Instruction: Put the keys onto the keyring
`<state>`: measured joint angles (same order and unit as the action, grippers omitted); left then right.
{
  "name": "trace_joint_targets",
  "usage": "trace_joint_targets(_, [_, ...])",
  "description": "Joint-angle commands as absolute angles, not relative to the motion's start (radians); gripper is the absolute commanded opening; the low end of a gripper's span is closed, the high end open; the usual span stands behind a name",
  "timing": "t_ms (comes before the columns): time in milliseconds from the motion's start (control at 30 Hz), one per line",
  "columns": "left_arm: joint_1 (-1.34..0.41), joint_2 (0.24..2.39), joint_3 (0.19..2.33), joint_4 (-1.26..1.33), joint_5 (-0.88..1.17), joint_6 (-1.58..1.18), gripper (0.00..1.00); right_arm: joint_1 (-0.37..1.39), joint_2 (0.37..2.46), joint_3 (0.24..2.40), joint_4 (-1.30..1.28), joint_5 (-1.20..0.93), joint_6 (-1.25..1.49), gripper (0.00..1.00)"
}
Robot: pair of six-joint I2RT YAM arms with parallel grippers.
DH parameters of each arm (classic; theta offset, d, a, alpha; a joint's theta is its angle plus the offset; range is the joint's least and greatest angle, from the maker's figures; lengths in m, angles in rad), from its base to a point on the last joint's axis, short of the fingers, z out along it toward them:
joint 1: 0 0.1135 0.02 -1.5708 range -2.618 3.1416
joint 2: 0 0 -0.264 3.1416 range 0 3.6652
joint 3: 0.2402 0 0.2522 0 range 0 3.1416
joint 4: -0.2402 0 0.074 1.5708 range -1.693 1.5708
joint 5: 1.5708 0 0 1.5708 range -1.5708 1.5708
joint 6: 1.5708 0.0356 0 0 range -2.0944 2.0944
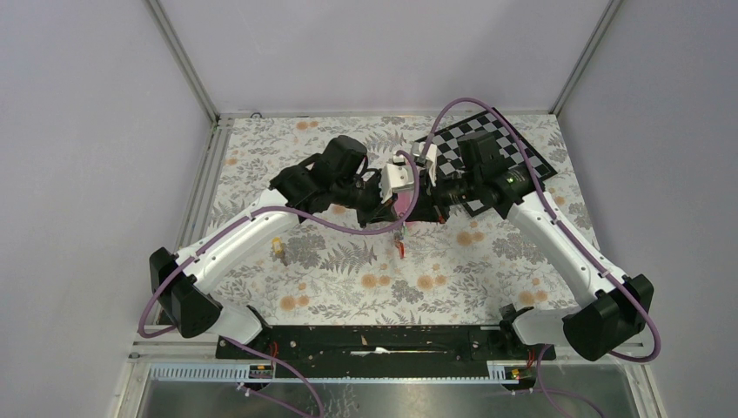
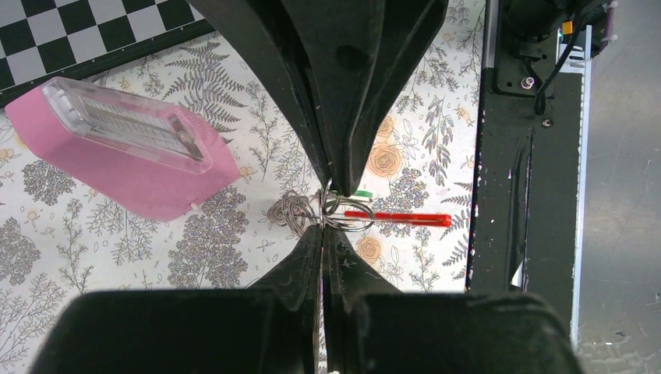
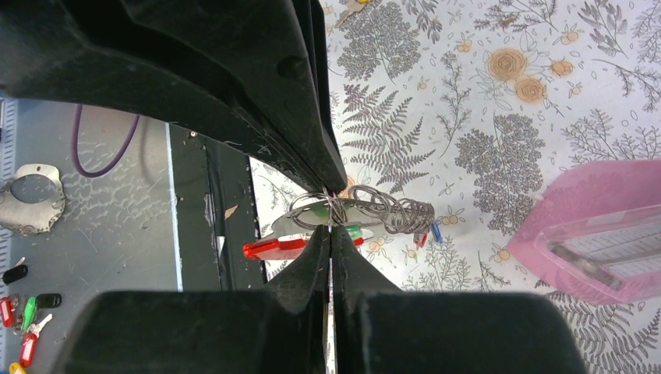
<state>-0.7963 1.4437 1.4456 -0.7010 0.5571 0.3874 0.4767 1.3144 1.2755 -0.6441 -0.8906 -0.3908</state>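
Both grippers meet in mid-air over the table's middle, left gripper point(image 1: 383, 207) and right gripper point(image 1: 416, 209). My left gripper point(image 2: 323, 212) is shut on a tangle of thin steel wire rings point(image 2: 292, 210). The right gripper point(image 3: 330, 221) is shut on the same wire rings point(image 3: 390, 209) from the other side. The keyring point(image 3: 273, 248) hangs with them, seen edge-on as a grey side and a red bar point(image 2: 397, 219). A green-tagged key point(image 3: 355, 231) sits among the loops, and small red and blue tags point(image 3: 427, 234) dangle at the coil's end. One yellow-headed key point(image 1: 278, 251) lies on the cloth, left.
A pink case point(image 2: 125, 148) lies on the floral cloth under the grippers. The checkerboard point(image 1: 487, 144) is at the back right. The black base rail point(image 1: 374, 340) runs along the near edge. Loose tagged keys point(image 3: 23, 327) lie beyond the rail.
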Motion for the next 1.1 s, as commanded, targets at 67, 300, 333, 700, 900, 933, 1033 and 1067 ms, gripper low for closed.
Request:
trace_joint_targets(67, [-0.801, 1.422, 1.445, -0.640, 0.589, 0.380, 0.00, 0.468, 1.311, 1.269, -0.604, -0.835, -0.388, 0.00])
trace_joint_targets(300, [-0.799, 1.415, 1.441, -0.647, 0.603, 0.390, 0.00, 0.465, 1.304, 1.258, -0.605, -0.833, -0.389, 0.00])
trace_joint_targets(333, [-0.799, 1.416, 1.440, -0.647, 0.606, 0.394, 0.00, 0.465, 1.303, 1.254, -0.605, -0.835, -0.391, 0.00])
trace_joint_targets(700, [-0.779, 1.417, 1.441, -0.647, 0.709, 0.435, 0.00, 0.460, 1.275, 1.166, -0.565, -0.893, -0.408, 0.00])
trace_joint_targets(900, [-0.763, 1.411, 1.438, -0.632, 0.769, 0.423, 0.00, 0.448, 1.265, 1.147, -0.547, -0.921, -0.391, 0.03])
trace_joint_targets(933, [-0.762, 1.412, 1.437, -0.627, 0.777, 0.417, 0.00, 0.448, 1.264, 1.148, -0.544, -0.928, -0.386, 0.04])
trace_joint_targets(1033, [-0.761, 1.416, 1.429, -0.608, 0.798, 0.397, 0.00, 0.445, 1.265, 1.147, -0.534, -0.943, -0.367, 0.12])
trace_joint_targets(1067, [-0.761, 1.418, 1.426, -0.602, 0.803, 0.393, 0.00, 0.445, 1.264, 1.147, -0.533, -0.947, -0.363, 0.15])
